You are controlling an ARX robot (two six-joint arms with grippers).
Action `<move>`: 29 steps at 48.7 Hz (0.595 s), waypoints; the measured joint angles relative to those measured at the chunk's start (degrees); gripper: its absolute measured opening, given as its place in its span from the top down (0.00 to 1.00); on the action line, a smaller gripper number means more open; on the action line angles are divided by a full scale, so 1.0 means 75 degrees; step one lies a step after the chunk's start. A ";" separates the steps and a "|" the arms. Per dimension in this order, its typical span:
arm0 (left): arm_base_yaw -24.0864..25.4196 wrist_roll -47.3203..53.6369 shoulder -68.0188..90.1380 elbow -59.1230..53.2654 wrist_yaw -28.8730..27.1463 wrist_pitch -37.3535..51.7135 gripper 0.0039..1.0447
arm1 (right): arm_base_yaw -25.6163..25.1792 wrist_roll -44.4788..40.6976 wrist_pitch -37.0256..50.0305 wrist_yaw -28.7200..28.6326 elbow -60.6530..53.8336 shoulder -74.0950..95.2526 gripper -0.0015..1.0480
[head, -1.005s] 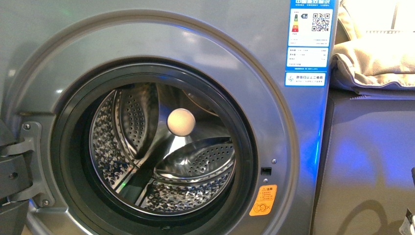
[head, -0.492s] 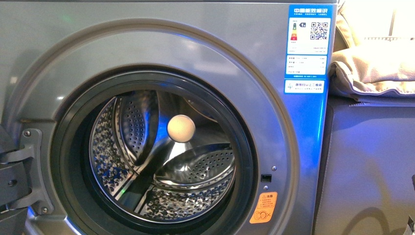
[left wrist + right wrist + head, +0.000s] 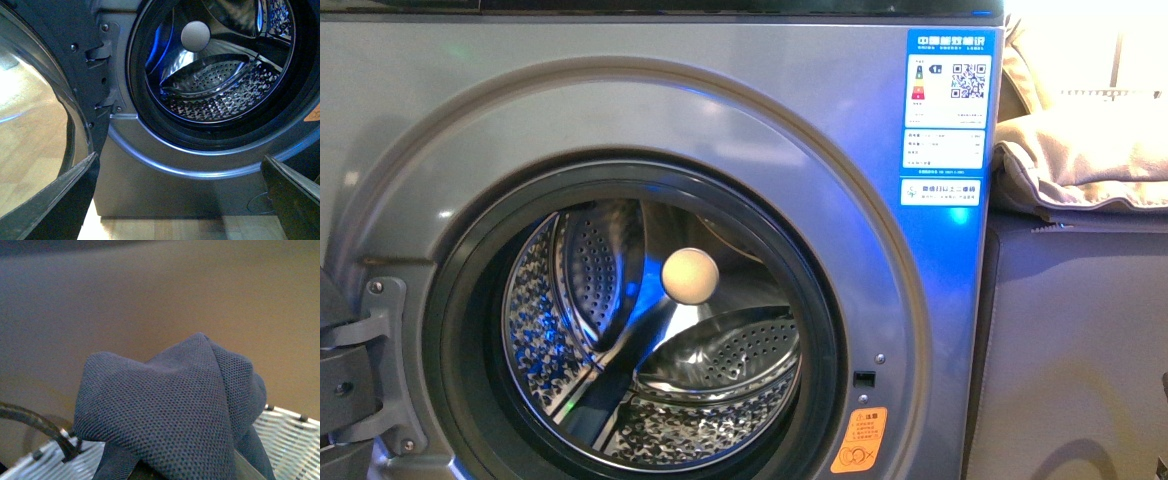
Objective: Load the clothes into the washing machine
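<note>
Whether the right gripper is clenched on the clothes (image 3: 170, 405) cannot be told: its fingers are hidden under the dark navy fabric, which bunches into a rounded fold close to the right wrist camera. The clothes sit at a white woven basket (image 3: 287, 432), whose mesh shows on either side of the fold, with a dark wire handle (image 3: 35, 422) just beside the fabric; they are not yet in the washing machine (image 3: 620, 110). In the front view the grey-silver washing machine fills most of the frame, its black-rimmed porthole (image 3: 825, 330) uncovered and the perforated steel drum (image 3: 720, 350) lit with blue reflections. A cream round knob (image 3: 689, 276) sits near the middle of the drum's back wall. From the porthole's centre, a blue energy label (image 3: 944, 115) is at 2 o'clock, an orange sticker (image 3: 858, 440) at 4 o'clock and a grey hinge (image 3: 365, 360) at 9 o'clock. A beige cloth (image 3: 1090, 160) lies at 2 o'clock, on top of a grey cabinet (image 3: 1080, 330) just beside the machine. The left gripper (image 3: 179, 156) is released, its dark fingers (image 3: 60, 200) spread wide with nothing between them, facing the lower rim of the porthole, and the glass door (image 3: 30, 125) stands swung out on the hinge side.
</note>
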 joint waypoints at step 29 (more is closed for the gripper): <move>0.0000 0.0000 0.0000 0.0000 0.0000 0.0000 0.06 | 0.0589 0.0335 -0.3351 -0.0548 0.3392 -0.2702 0.94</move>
